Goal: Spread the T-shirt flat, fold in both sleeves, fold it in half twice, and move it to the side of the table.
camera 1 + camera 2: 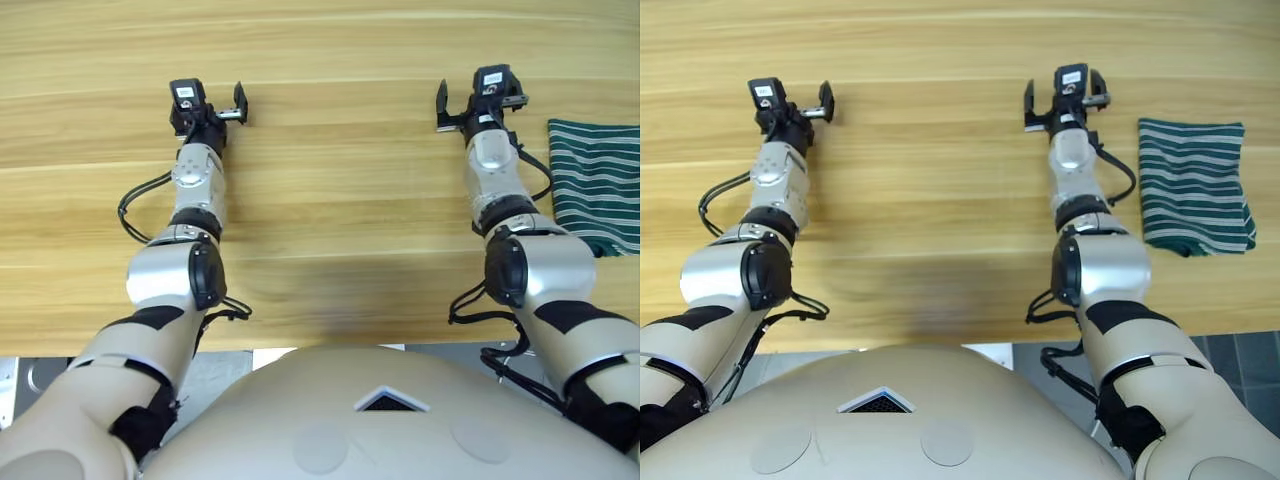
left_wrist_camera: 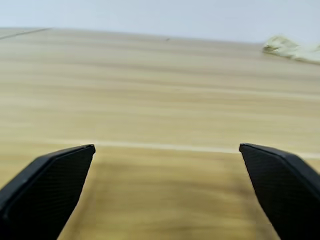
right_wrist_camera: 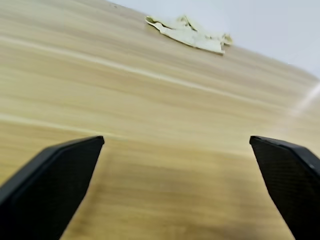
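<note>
t-shirt (image 1: pixel 1195 185): folded into a compact, roughly rectangular bundle. the cloth is dark green with thin pale stripes running across it, soft-looking, with rounded and slightly lumpy edges at the near end. it lies flat on the right side of the table, just beside the right forearm and apart from both grippers.
table (image 1: pixel 330 230): light wood with a smooth matt top. long straight grain bands of paler and darker tan run from side to side.
left gripper (image 1: pixel 212 105): held over bare wood on the left half of the table, well apart from the t-shirt. its jaws are spread wide, with nothing between them.
left fingers (image 2: pixel 50 185): flat black wedges with blunt angled tips and a fine woven-looking texture on the faces. only wood grain shows in the gap between them.
right gripper (image 1: pixel 478 100): held over bare wood right of centre, level with the left gripper. the t-shirt lies off to its right, not touching it. its jaws are also wide apart and hold nothing.
right fingers (image 3: pixel 295 180): the same black, finely textured wedge shape, set far apart.
pale cloth (image 3: pixel 190 32): a small crumpled cream-coloured piece with creased, uneven edges, lying on the far part of the table.
</note>
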